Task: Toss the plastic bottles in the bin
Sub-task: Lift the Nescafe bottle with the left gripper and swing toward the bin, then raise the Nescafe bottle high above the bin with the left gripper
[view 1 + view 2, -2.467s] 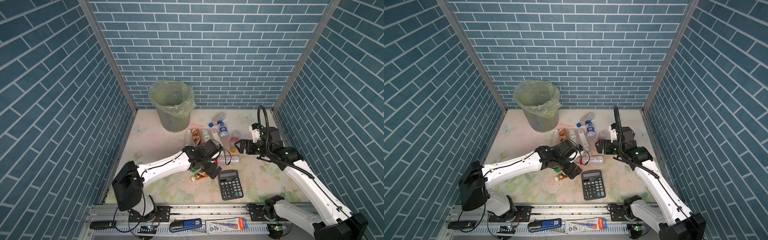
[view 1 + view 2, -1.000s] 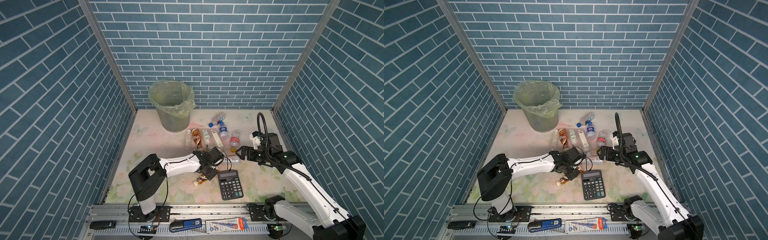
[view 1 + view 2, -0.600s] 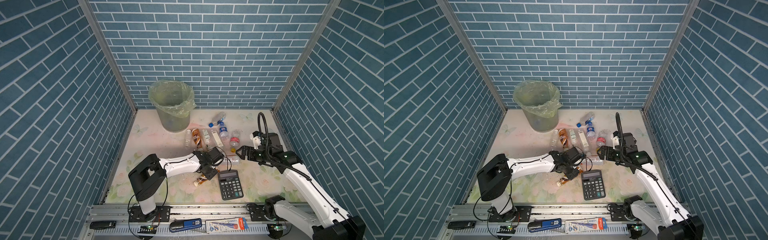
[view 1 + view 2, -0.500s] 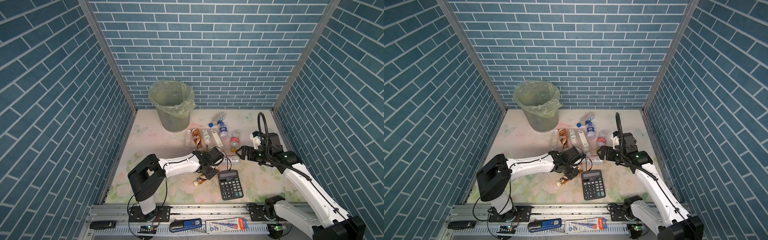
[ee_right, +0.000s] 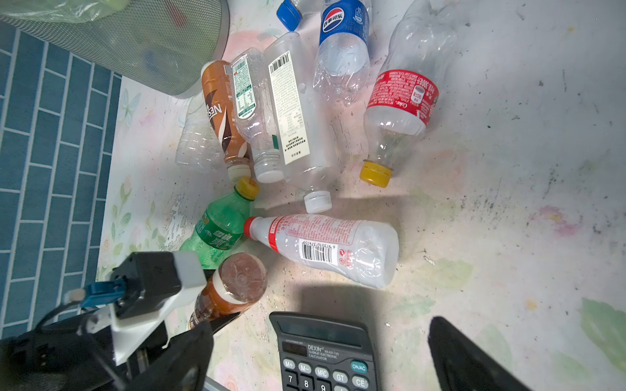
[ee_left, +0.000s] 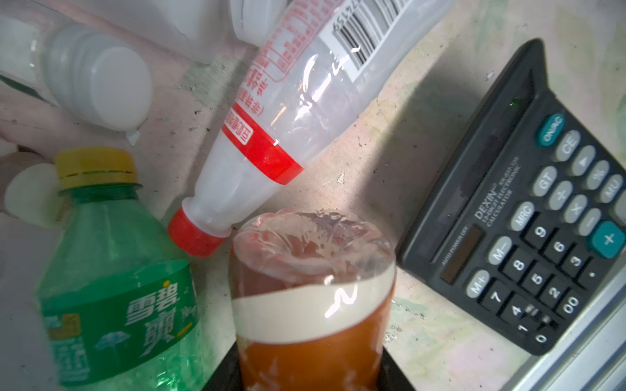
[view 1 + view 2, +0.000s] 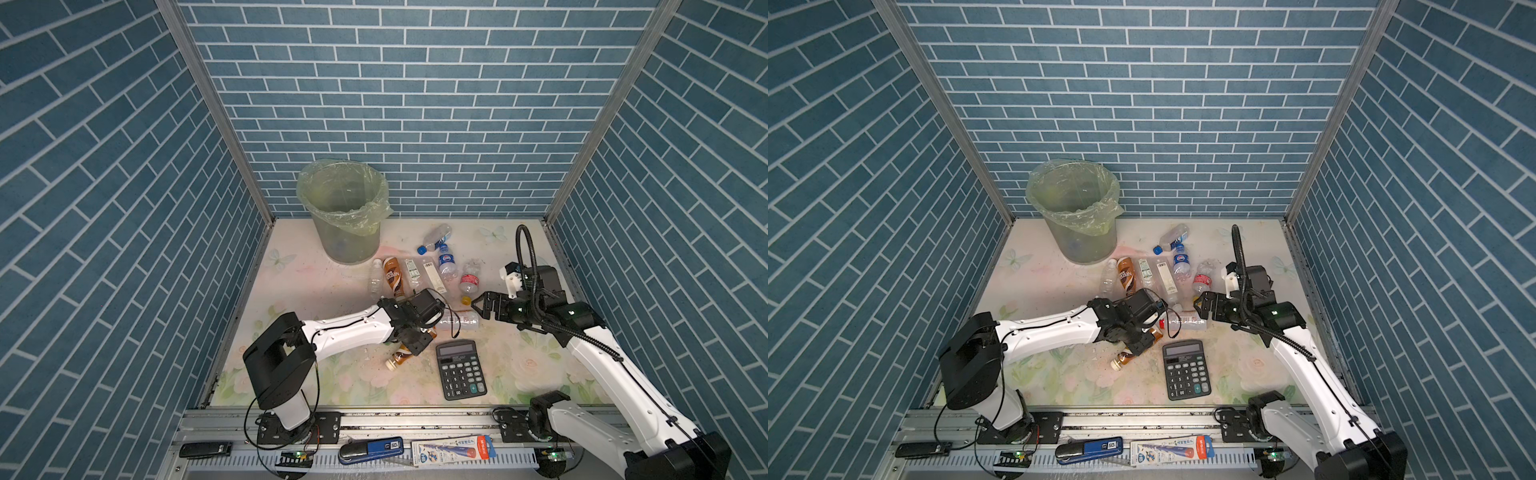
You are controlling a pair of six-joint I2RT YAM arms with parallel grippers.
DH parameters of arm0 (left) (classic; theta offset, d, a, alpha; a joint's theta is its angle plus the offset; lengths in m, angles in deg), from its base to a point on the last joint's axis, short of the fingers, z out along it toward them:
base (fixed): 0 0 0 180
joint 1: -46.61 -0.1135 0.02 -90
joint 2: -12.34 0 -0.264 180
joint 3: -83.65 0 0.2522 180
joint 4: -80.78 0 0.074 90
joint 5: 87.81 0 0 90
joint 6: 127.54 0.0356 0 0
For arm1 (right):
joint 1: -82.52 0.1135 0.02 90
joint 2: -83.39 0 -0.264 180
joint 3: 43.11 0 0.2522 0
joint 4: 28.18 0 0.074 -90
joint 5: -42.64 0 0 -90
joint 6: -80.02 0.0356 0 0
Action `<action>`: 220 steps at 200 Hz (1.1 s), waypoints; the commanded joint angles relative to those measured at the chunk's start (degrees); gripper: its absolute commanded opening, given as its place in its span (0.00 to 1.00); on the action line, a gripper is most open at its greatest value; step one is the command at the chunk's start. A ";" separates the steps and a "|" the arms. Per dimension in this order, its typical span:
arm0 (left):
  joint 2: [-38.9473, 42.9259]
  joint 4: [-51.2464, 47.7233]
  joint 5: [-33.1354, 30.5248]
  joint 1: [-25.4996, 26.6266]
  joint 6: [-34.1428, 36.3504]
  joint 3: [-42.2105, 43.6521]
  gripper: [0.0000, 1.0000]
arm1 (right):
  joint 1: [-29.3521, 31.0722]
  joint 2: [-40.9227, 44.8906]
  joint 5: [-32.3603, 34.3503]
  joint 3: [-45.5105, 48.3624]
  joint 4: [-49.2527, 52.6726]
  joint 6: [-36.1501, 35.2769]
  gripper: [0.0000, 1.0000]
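My left gripper [image 7: 411, 343] is low on the table, shut on a brown bottle [image 6: 311, 304] that lies with its pale cap [image 7: 390, 365] toward the front. A green bottle [image 6: 115, 287] and a clear bottle with a red cap [image 6: 271, 118] lie right beside it. My right gripper [image 7: 478, 309] hovers open just right of that red-capped bottle [image 7: 459, 322], holding nothing. Several more plastic bottles [image 7: 446, 262] lie in a cluster in front of the bin [image 7: 340, 208], which stands at the back left.
A black calculator [image 7: 460, 368] lies just right of the held bottle, near the front edge. Blue brick walls close in the left, back and right sides. A metal rail [image 7: 415, 419] with both arm bases runs along the front.
The left jaws have narrowed onto the brown bottle. Earlier the left arm dropped low to the table and the right gripper came forward. In the last second only the left arm has shifted visibly, slightly back and left.
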 commanded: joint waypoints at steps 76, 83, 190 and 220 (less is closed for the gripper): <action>11.00 3.01 -1.95 -8.30 -4.20 -9.22 0.48 | -0.20 -3.24 -2.47 -8.79 -4.60 -0.84 0.99; 11.77 3.76 -2.34 -9.73 -4.14 -10.21 0.49 | -0.24 -3.72 -3.07 -9.77 -6.06 -0.65 0.99; 8.91 23.67 -8.18 -28.96 0.52 -32.04 0.46 | 11.78 -22.51 5.92 -38.55 -9.76 -12.29 0.99; 4.69 29.67 -10.76 -29.99 4.62 -38.82 0.45 | 15.80 -27.64 5.66 -45.58 -13.69 -15.89 0.99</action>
